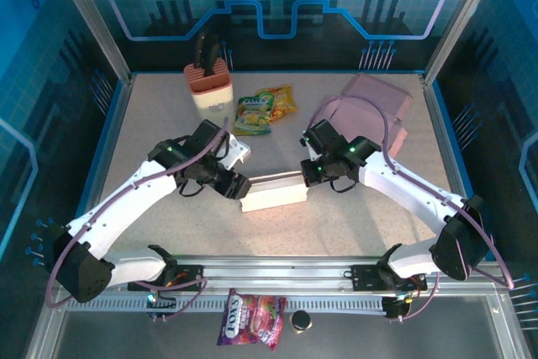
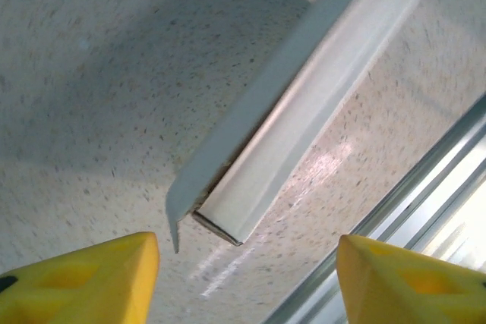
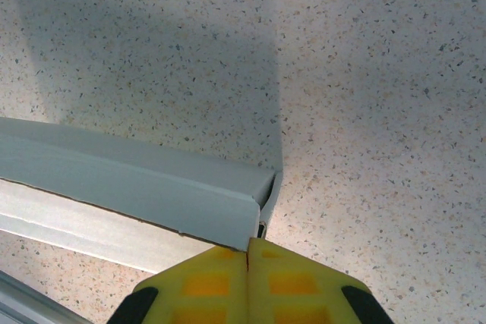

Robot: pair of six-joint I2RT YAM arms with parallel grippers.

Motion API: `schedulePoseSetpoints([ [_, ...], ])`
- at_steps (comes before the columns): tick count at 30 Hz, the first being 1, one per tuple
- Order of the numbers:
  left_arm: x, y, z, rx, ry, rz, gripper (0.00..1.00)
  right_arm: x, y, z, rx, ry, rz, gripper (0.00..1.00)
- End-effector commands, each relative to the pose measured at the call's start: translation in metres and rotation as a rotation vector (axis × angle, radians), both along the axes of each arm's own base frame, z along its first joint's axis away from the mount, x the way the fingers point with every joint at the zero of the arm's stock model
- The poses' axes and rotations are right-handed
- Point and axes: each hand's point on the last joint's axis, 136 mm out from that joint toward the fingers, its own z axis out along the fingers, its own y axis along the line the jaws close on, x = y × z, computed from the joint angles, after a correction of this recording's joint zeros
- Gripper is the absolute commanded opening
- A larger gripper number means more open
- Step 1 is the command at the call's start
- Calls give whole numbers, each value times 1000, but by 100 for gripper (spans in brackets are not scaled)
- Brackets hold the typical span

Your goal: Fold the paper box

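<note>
The paper box (image 1: 273, 192) is a long, narrow white carton held up by my right gripper over the middle of the table, between the two arms. My left gripper (image 1: 238, 188) stands at its left end. In the left wrist view that gripper (image 2: 247, 242) is open, its yellow fingertips (image 2: 114, 278) spread wide. The box's (image 2: 304, 119) end, with a loose flap, lies just ahead of them, untouched. My right gripper (image 1: 309, 176) is at the box's right end. In the right wrist view the gripper (image 3: 249, 246) is shut, its tips pinching the end corner of the box (image 3: 137, 180).
At the back stand a pink-and-cream holder with black handles (image 1: 208, 81), green and orange snack packets (image 1: 265, 109) and a pink box (image 1: 370, 107). A candy bag (image 1: 252, 319) and a black cap (image 1: 300, 320) lie beyond the front metal rail (image 1: 277, 273).
</note>
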Motion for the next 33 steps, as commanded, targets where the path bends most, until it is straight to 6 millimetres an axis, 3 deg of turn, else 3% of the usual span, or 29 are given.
schedulePoseSetpoints([
  [1,5,-2,0,50,-130,-161,68,-11,0,-6,-17,45,9,0],
  [7,9,-14,-21,87,-103,-251,68,-13,-1,-8,-18,50,11,0],
  [14,3,-19,-40,123,-76,-301,62,-11,1,-7,-15,50,6,0],
  [23,0,-19,-53,143,-46,-302,44,-10,1,-7,-21,50,5,0],
  [26,0,-20,-51,140,-59,-300,46,-10,0,-7,-21,51,5,0],
  [31,-6,-30,-31,39,-109,-313,61,-11,0,-6,-20,49,8,0],
  [33,-11,-31,-33,30,-83,-327,63,-12,0,-7,-18,52,7,0],
])
